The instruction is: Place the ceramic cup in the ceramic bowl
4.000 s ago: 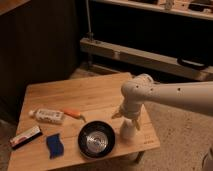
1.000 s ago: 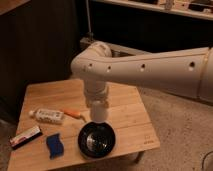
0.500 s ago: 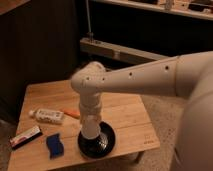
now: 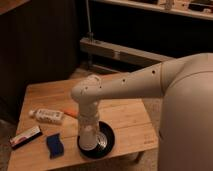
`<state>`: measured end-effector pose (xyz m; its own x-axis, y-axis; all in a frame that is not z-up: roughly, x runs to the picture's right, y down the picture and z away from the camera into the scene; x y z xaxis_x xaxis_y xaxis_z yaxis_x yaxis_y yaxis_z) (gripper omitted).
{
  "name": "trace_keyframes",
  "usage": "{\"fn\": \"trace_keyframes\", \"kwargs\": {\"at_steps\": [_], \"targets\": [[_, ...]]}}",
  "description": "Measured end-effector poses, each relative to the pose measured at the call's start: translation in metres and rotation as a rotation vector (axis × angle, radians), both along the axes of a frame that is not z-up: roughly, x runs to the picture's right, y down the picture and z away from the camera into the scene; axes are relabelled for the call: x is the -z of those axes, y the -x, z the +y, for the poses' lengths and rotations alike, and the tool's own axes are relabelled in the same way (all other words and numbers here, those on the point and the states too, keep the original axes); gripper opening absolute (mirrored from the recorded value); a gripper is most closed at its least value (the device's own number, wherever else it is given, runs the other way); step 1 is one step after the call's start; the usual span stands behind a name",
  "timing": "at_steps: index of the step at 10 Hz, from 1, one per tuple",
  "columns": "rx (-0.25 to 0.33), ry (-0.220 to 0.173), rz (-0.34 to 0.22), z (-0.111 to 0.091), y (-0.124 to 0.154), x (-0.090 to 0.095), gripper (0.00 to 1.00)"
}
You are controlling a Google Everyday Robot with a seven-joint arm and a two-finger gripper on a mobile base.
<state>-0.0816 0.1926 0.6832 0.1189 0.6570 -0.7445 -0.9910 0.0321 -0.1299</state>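
Reaching straight down from above, my gripper (image 4: 86, 142) sits low over the ceramic bowl (image 4: 104, 141) near the front edge of the bench (image 4: 125, 112). Whether it is clenched or released I cannot tell, and the ceramic cup is in plain view just above the bowl. Toward the left edge lie a white tube (image 4: 47, 116), an orange item (image 4: 71, 113) beside it, a blue sponge (image 4: 53, 145) and a flat dark packet (image 4: 25, 137).
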Motion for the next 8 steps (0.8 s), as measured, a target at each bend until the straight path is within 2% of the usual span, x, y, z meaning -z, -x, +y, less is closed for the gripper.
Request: {"fn": "trace_keyframes", "kwargs": {"at_steps": [2,3,5,6,8], "targets": [[0.012,-0.021,0.036,-0.006,-0.008,0.007,0.42],[0.014,-0.039,0.061,-0.011,-0.015,0.008,0.54],[-0.011,-0.051,0.072,-0.013,-0.025,0.008,0.72],[-0.035,-0.053,0.068,-0.011,-0.031,0.005,0.79],[-0.102,-0.045,0.030,-0.002,-0.042,-0.007,0.80]]}}
